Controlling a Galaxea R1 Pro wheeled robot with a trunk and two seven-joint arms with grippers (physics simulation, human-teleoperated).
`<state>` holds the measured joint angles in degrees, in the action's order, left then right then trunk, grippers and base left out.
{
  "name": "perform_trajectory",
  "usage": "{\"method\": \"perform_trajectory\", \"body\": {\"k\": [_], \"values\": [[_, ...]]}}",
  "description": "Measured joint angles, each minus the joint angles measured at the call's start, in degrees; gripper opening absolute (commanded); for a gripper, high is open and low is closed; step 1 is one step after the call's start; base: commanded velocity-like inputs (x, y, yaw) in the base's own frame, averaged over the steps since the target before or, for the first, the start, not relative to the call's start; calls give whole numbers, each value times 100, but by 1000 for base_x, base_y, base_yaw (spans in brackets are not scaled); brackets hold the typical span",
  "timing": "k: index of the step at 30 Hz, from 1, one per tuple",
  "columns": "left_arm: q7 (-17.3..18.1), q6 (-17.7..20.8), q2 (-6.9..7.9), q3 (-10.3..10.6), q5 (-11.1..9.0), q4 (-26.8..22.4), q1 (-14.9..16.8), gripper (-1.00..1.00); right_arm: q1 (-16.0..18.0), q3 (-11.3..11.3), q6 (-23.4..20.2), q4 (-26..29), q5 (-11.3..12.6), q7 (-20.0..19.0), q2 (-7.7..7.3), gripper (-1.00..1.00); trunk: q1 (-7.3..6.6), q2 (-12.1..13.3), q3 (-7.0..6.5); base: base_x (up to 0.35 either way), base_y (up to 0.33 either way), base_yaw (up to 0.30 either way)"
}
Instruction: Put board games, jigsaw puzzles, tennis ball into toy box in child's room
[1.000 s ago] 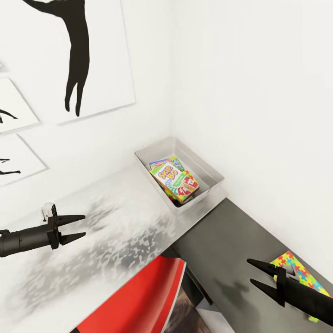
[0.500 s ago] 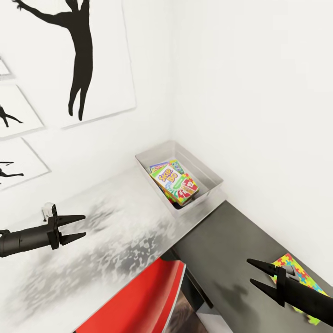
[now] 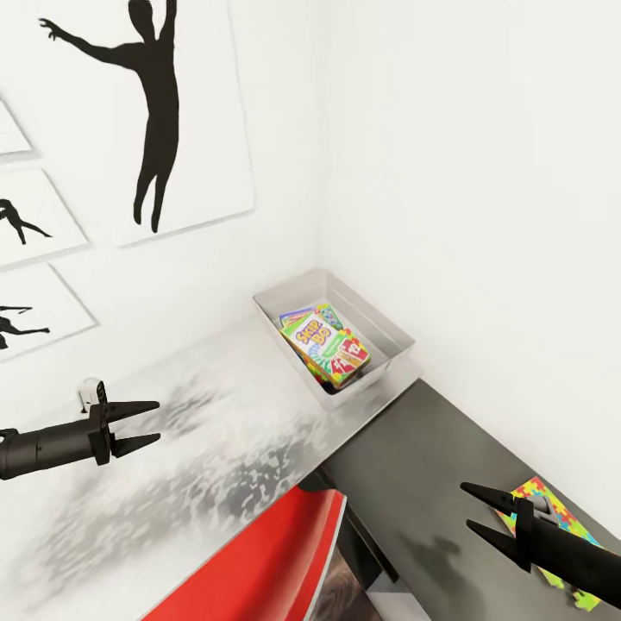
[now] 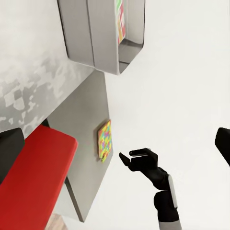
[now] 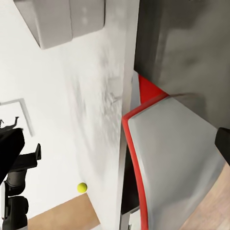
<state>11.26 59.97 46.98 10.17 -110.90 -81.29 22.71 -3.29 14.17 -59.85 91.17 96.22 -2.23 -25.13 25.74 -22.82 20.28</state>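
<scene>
grey toy box [image 3: 390,326] sitting at 12 o'clock on the table [image 3: 216,448], board games [image 3: 328,345] lying inside. jigsaw puzzle [image 3: 552,509] at 4 o'clock under right gripper [image 3: 479,512]. both grippers, left gripper [image 3: 148,423] included, hanging wide, gripping nothing.

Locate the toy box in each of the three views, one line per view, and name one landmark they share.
Head view: the toy box sits in the wall corner at the far end of the pale table, board games inside.
Left wrist view: the toy box shows along the upper edge, seen from its side.
Right wrist view: the toy box fills the upper-left corner, its outer wall facing the camera.
Shared landmark: the red chair beside the table.
</scene>
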Motion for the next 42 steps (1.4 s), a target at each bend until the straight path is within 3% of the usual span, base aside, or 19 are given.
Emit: {"method": "perform_trajectory", "body": {"k": [14, 26, 42], "values": [[0, 0, 0, 8, 7, 0, 0, 100, 0, -2, 0, 2, -1, 8, 1, 100, 1, 0, -132, -15, 0, 0], [-1, 0, -8, 16, 6, 0, 0, 100, 0, -5, 0, 0, -1, 8, 1, 100, 1, 0, -246, -201, 0, 0], [1, 0, -38, 18, 8, 0, 0, 100, 0, -5, 0, 0, -6, 14, 1, 100, 0, 0, -397, -12, 0, 0]]}}
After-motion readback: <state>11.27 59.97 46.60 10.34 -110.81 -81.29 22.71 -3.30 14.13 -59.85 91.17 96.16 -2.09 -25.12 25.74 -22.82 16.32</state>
